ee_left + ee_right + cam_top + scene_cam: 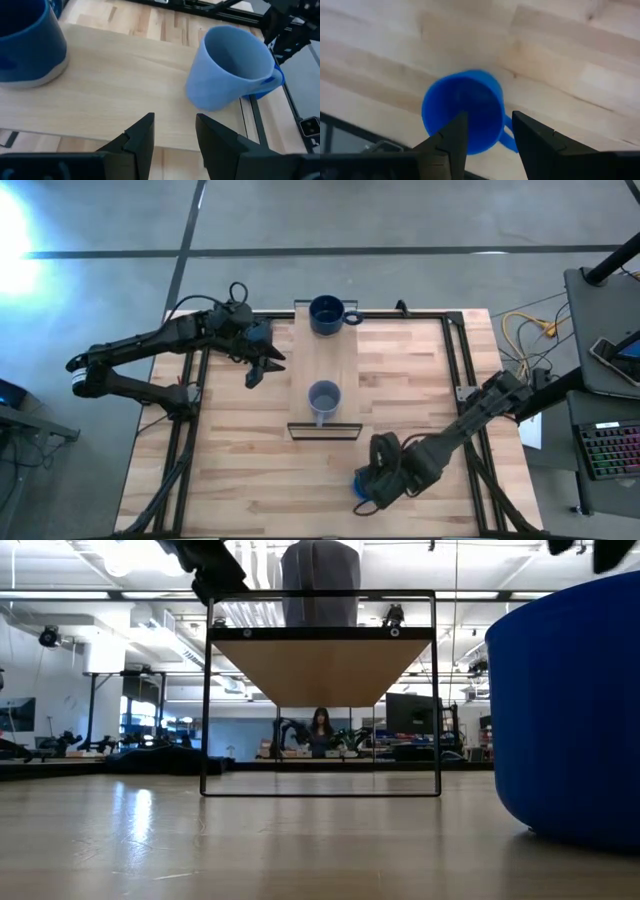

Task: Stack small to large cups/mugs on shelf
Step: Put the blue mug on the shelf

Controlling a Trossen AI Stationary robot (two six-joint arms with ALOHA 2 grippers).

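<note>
The small grey-blue mug (323,398) stands upright on the near half of the light wood shelf (340,360). It also shows in the left wrist view (230,67). The dark navy mug (327,313) stands on the shelf's far end. The bright blue mug (462,112) stands upright on the tabletop near the front edge and fills the right of the low view (570,710). My right gripper (490,125) is open just above it, with one finger over its mouth and one outside near the handle (507,140). My left gripper (258,365) is open and empty, left of the shelf.
The shelf rests raised on a dark metal frame (320,790) above the butcher-block tabletop (420,380). Black rails run along the table's sides (190,420). A person (322,730) shows far off in the room behind. There is bare tabletop left and right of the shelf.
</note>
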